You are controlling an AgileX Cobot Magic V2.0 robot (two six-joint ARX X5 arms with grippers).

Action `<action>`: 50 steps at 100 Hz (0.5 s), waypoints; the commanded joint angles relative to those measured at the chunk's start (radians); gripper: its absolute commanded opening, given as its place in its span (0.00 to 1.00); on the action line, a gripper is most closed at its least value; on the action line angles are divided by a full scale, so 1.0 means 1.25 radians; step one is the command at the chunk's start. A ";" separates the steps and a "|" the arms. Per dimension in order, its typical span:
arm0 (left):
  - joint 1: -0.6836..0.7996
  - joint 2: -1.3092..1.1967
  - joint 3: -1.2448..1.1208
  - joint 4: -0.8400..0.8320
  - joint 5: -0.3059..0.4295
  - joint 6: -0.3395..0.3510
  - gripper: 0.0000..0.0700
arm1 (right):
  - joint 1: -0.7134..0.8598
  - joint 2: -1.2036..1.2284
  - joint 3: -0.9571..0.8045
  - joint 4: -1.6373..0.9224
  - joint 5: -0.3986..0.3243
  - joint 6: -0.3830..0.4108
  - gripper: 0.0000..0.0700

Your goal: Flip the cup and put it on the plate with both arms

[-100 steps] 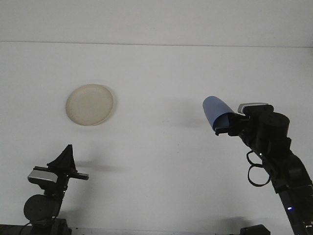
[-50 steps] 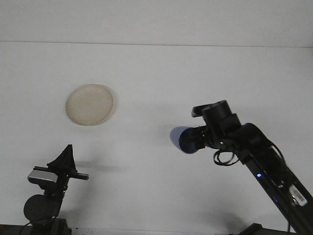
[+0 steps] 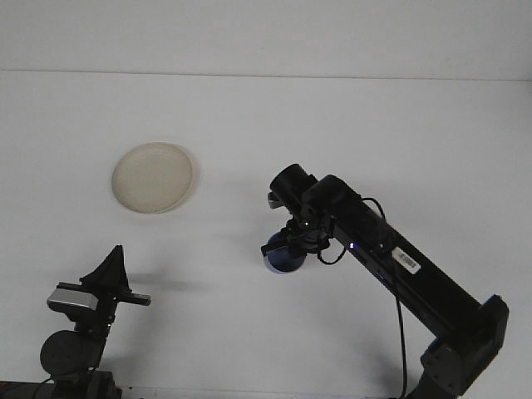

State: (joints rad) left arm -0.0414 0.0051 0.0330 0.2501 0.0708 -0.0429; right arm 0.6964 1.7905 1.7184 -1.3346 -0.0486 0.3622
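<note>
Your right gripper (image 3: 293,246) pinches the blue cup (image 3: 283,257) low over the table; release crooked and it tips; left gripper (image 3: 110,270) looks pressed together.

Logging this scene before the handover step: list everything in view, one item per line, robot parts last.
plate: one, cream, on the table, left of centre, nothing on it.
cup: one, blue, near the middle, under the right end effector, mostly hidden by it.
table: one, white, fills the view.
left end effector: one, black, low at the left, away from the cup and plate.
right end effector: one, black, reaching from lower right toward the centre, at the cup.
</note>
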 commanded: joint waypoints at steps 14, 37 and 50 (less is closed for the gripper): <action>0.001 -0.001 -0.015 0.010 0.000 -0.002 0.02 | 0.015 0.067 0.019 -0.021 -0.003 0.009 0.00; 0.001 -0.001 -0.015 0.010 0.000 -0.002 0.02 | 0.019 0.095 0.019 -0.023 -0.003 0.003 0.00; 0.001 -0.001 -0.015 0.010 0.000 -0.002 0.02 | 0.020 0.103 0.019 -0.023 -0.003 -0.001 0.00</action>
State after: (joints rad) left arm -0.0414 0.0051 0.0330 0.2501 0.0708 -0.0429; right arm 0.7086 1.8824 1.7184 -1.3407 -0.0517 0.3641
